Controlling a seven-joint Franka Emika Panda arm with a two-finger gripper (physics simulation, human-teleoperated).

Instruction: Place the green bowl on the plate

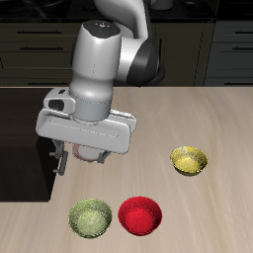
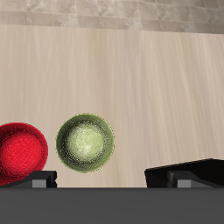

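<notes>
The small round olive-green bowl with a mottled surface (image 1: 90,218) (image 2: 86,143) sits upright on the pale wooden table (image 1: 188,124) (image 2: 131,79), close to the table's front edge. Nothing touches it. Just beside it, with a thin gap between them, stands a glossy red round bowl (image 1: 140,215) (image 2: 19,153), equally near the front edge. Farther back and well apart from both rests a yellow round bowl (image 1: 189,160).

The flat plate with a pinkish-red rim (image 1: 84,153) lies farther back than the green bowl, mostly hidden under the robot's hand, so only its front part shows.

The grey two-finger gripper (image 1: 85,148) (image 2: 114,178) hangs over the plate, holding nothing; in the wrist view its dark fingertips (image 2: 188,172) stand wide apart, above the table and clear of the green bowl.
</notes>
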